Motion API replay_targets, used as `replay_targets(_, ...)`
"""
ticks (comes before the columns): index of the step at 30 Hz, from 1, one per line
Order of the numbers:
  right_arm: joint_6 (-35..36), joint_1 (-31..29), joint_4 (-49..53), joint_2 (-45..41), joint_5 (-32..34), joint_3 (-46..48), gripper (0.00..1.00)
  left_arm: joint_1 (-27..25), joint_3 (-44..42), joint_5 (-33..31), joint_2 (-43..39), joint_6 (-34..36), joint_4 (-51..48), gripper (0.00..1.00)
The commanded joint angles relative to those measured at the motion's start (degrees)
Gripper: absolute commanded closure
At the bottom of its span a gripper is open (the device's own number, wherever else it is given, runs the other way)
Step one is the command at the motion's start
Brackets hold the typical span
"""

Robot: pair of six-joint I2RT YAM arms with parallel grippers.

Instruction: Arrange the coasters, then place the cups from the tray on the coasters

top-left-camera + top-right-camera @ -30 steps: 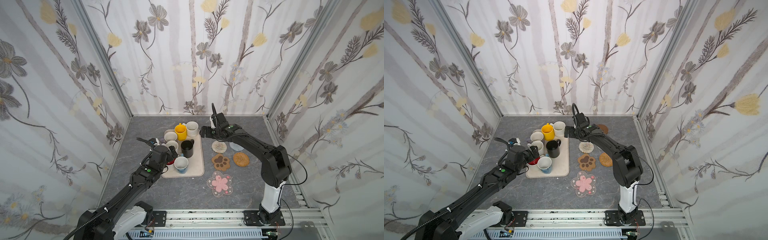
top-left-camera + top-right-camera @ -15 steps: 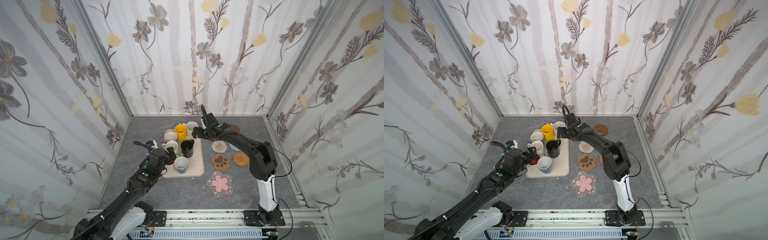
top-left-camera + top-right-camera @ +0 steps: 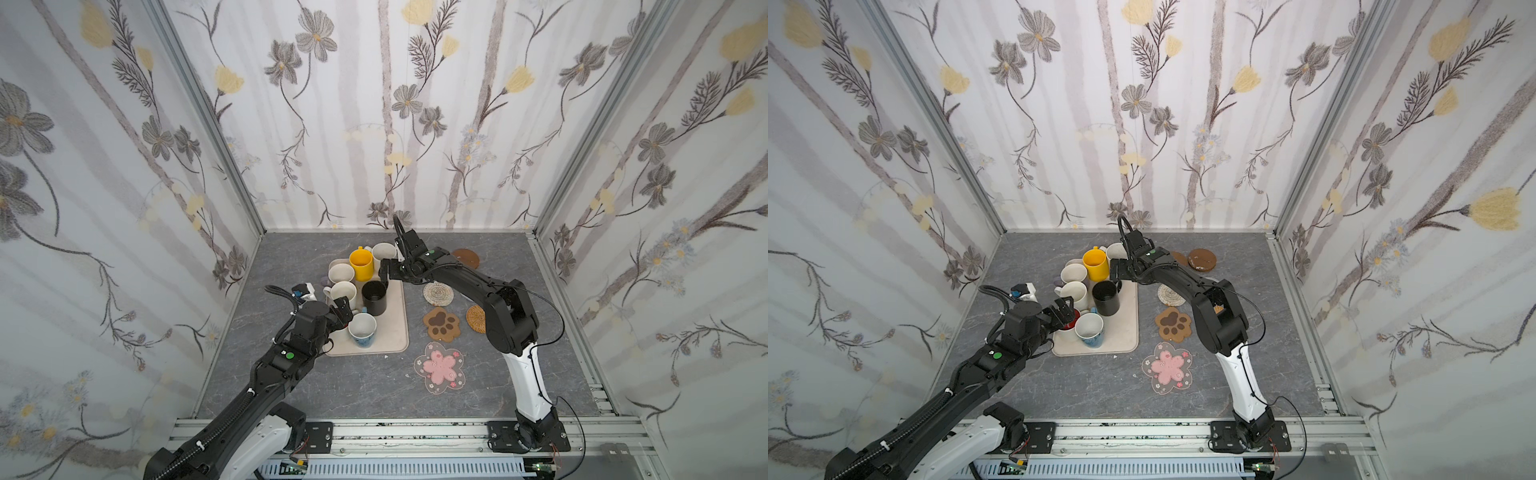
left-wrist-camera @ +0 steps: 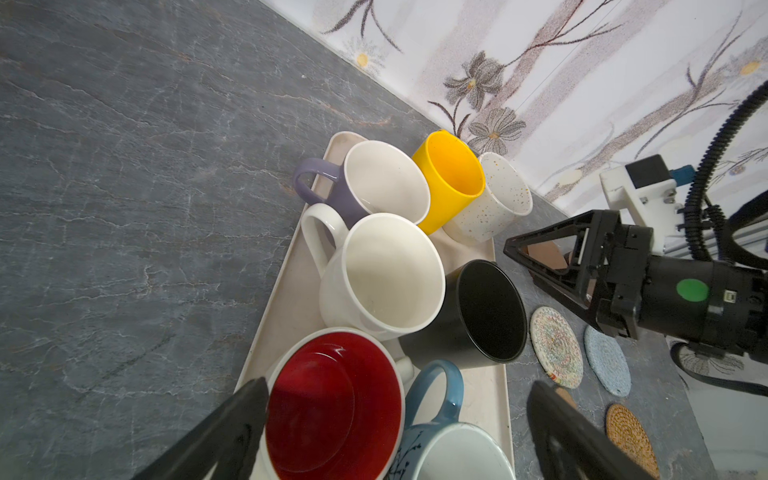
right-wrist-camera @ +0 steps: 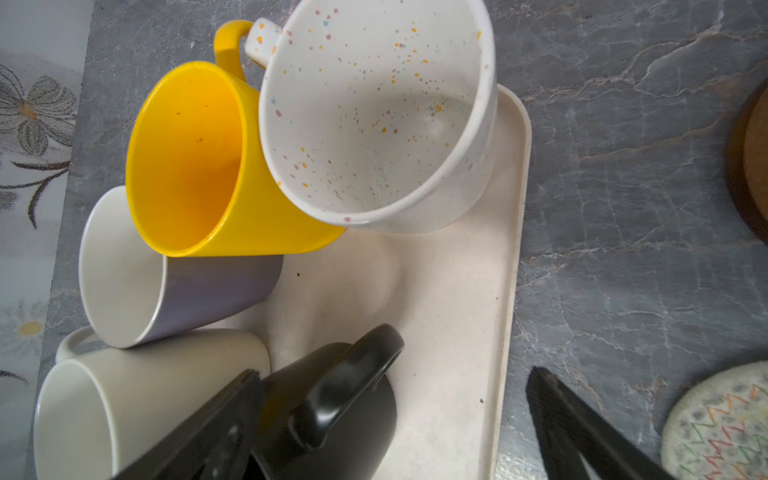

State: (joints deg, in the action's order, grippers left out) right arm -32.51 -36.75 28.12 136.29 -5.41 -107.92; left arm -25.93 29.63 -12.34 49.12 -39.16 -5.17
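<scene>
Cups [image 3: 343,291] on tray [image 3: 395,328] | left tool [image 3: 344,311] wide, empty | right tool [image 3: 384,275] wide, near black cup [image 3: 374,297]

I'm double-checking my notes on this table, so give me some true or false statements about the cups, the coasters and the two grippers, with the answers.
1. The yellow cup stands on the tray. True.
2. A cup sits on the paw coaster. False: that coaster is bare.
3. The right gripper is shut on the black cup. False: its jaws stand open, near the cup's handle.
4. The left gripper is open. True.
5. The pink flower coaster lies on the tray. False: it lies on the table, beside the tray.
</scene>
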Motion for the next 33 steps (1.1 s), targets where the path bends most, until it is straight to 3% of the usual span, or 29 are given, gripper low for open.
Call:
replay_targets(1,-0.46,0.25,-1.22,1.33,0.24,-0.86,0.0,0.02,0.08,1.06,-0.41,0.35,1.3,0.0)
replay_targets(15,1.06,0.49,-1.05,1.11,0.48,1.85,0.0,0.06,0.57,1.88,-0.96,1.16,0.67,0.0)
replay_targets(33,6.1,-0.2,-9.19,-13.11,2.56,24.0,0.0,0.03,3.44,2.31,1.88,1.8,0.69,0.0)
